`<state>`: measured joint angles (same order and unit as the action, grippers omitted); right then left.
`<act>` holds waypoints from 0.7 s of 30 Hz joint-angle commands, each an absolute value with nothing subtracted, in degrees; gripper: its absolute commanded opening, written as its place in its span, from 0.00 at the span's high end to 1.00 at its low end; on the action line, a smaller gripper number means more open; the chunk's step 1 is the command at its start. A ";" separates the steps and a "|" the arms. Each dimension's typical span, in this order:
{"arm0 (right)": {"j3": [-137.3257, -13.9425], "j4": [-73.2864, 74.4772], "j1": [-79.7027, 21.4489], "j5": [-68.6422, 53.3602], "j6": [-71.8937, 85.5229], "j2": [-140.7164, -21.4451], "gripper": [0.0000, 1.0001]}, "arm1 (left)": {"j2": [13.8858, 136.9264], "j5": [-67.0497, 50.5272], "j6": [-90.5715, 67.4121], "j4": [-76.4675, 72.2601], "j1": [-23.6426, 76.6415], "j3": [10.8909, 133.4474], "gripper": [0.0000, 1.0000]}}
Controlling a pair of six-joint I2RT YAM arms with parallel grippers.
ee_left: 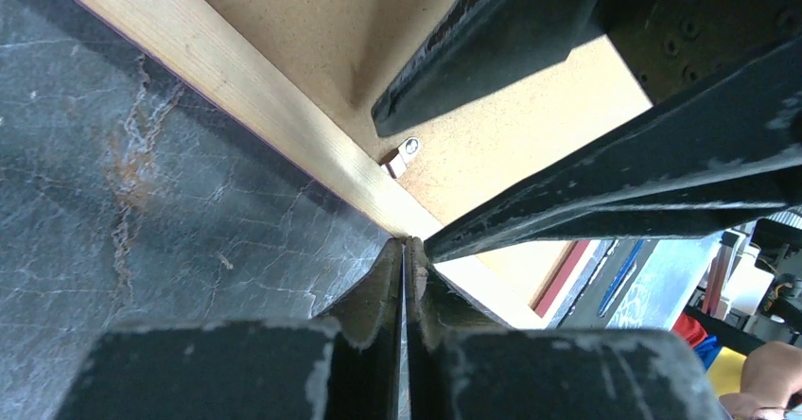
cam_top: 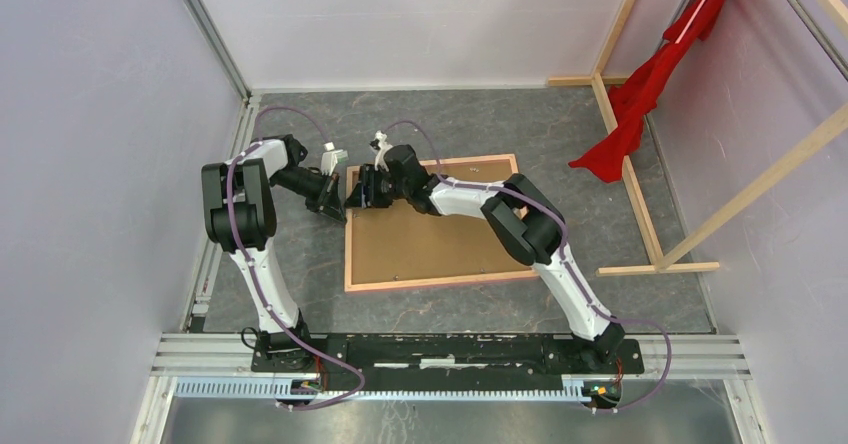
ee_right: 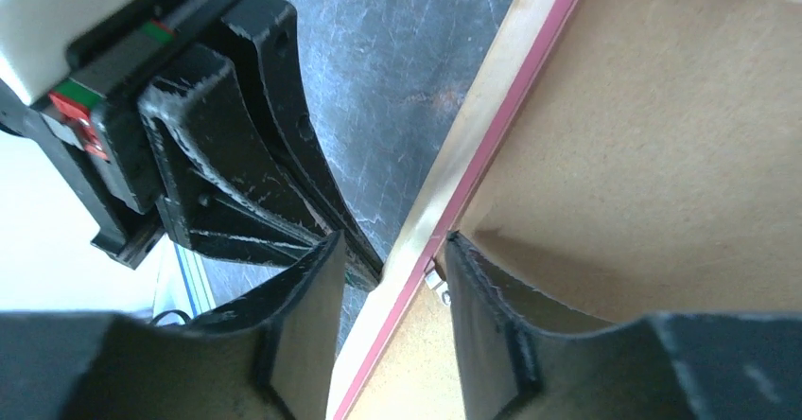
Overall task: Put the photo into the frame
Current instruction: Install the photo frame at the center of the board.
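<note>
The frame [cam_top: 350, 254] lies face down on the dark table, its pale wood back up and a pink edge showing. The photo [cam_top: 430, 239] sits inside it, showing only its brown hardboard back. My left gripper [cam_top: 337, 207] is shut and empty, its tips [ee_left: 407, 245] touching the outer side of the frame's left rail [ee_left: 236, 79]. My right gripper [cam_top: 357, 196] is open and straddles that same rail [ee_right: 482, 117]. One finger is over the table and the other over the hardboard [ee_right: 662, 136], beside a small metal tab [ee_right: 437, 283].
Bare wooden beams [cam_top: 640, 194] stand at the right with a red cloth [cam_top: 650, 84] hanging on them. Pale walls close in at the left and back. A metal rail [cam_top: 450, 349] carrying the arm bases runs along the near edge.
</note>
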<state>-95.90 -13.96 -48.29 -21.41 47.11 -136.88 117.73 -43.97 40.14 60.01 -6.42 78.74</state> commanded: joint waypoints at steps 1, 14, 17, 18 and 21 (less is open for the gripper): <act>-97.92 -13.91 -45.90 -23.48 44.91 -132.91 0.48 | 117.28 -40.56 43.70 57.38 -6.10 79.71 0.94; -57.76 -9.43 -27.48 -4.72 31.08 -95.38 0.10 | 112.18 -34.08 51.83 59.06 -5.82 74.63 0.90; -49.86 -5.98 -22.85 2.62 28.45 -87.36 0.05 | 111.04 -31.60 52.48 57.28 -5.03 71.78 0.90; -47.75 -5.33 -21.88 5.07 27.97 -85.55 0.04 | 110.60 -30.98 52.77 56.58 -4.70 70.78 0.90; -41.33 -6.71 -18.08 6.12 28.00 -81.71 0.02 | 108.70 -29.79 53.61 55.37 -3.40 67.81 0.90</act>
<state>-47.55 -8.86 -20.29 -0.30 31.29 -84.40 112.14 -33.95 48.88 58.76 -5.13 71.09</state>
